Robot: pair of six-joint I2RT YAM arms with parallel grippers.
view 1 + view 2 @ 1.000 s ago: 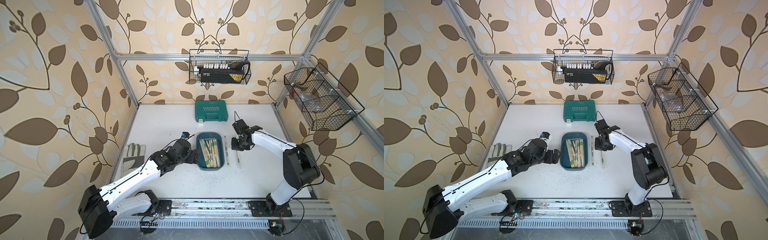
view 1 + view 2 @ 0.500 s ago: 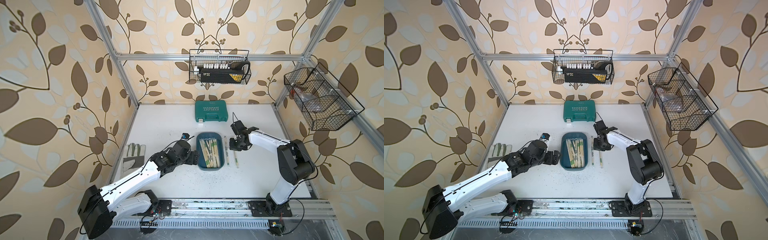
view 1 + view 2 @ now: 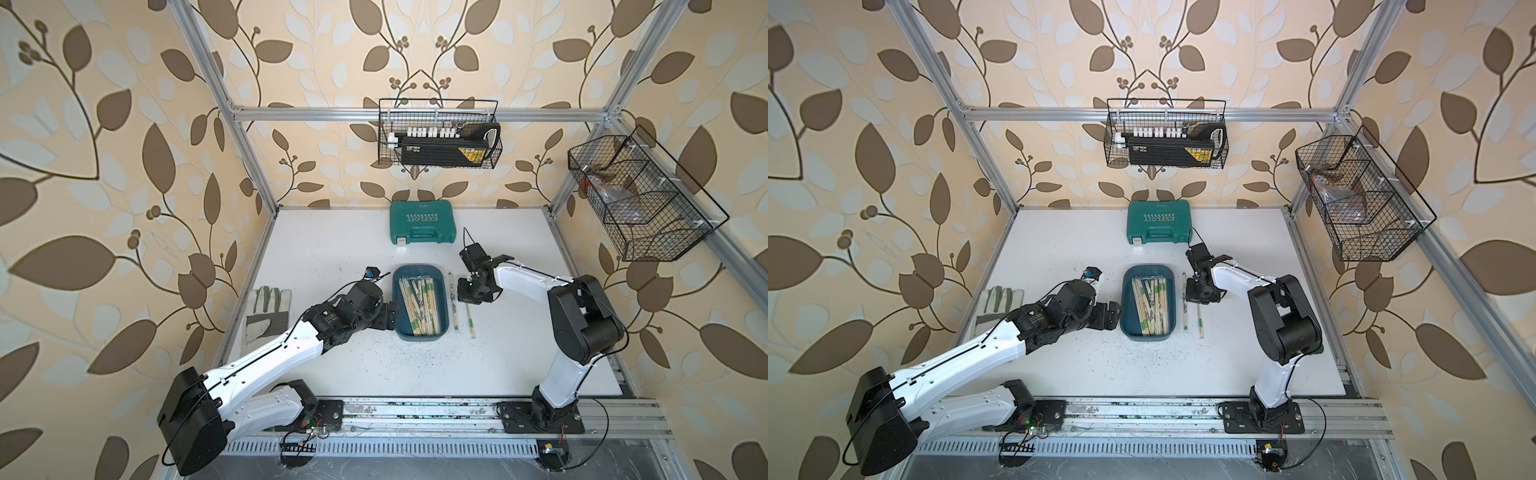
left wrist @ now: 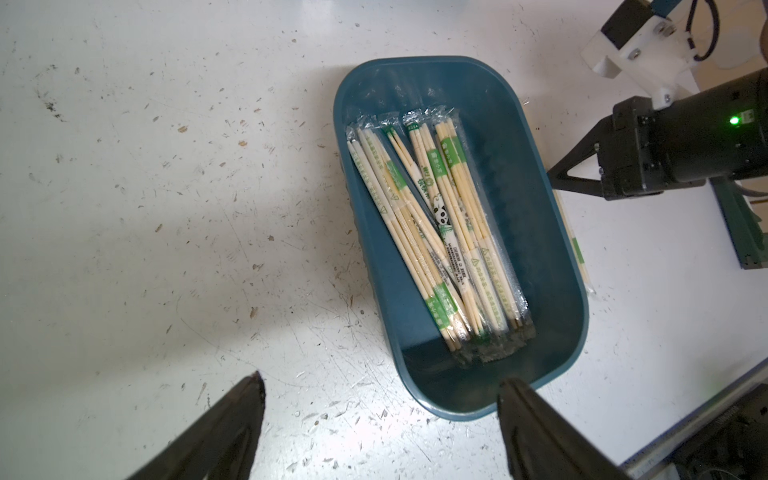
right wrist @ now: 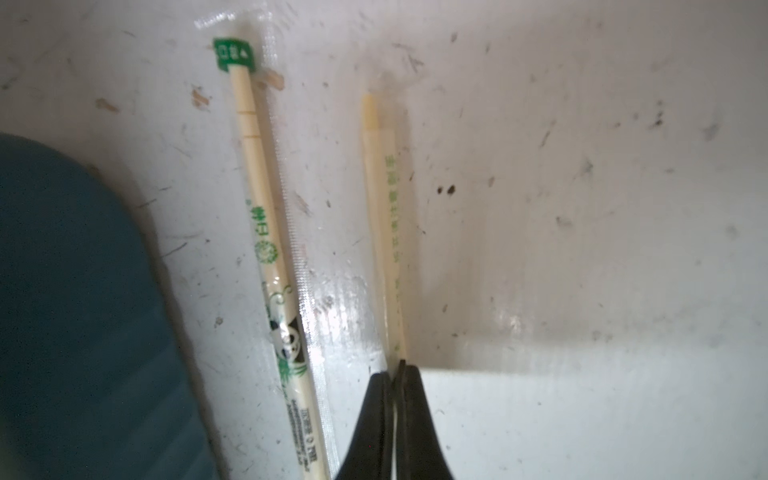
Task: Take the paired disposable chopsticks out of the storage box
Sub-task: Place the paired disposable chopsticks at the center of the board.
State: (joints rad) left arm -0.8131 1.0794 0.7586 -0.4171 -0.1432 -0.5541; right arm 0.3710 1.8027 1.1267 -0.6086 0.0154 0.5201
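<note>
Likely light, stiff and slick, the centre-frame chopstick pair [image 5: 378,208] is pinched near its middle in the closed right claw [image 5: 394,370] (left claw [image 4: 381,378] gapes empty).

Scuffed white surface [image 3: 332,249] carries: dark teal plastic tray [image 3: 419,338], green hard tool case [image 3: 422,222], pale grey work glove [image 3: 268,309], and two wrapped wooden chopstick pairs [image 3: 452,301] beside the tray.

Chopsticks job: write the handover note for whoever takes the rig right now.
Left gripper: open, empty, at a corner of the storage box.
Right gripper: shut on one wrapped pair, outside the box, low over the table.
Done: another pair lies on the table between the box and the held one.
Left: release this pair, then take out the stack of pairs in the box.
</note>
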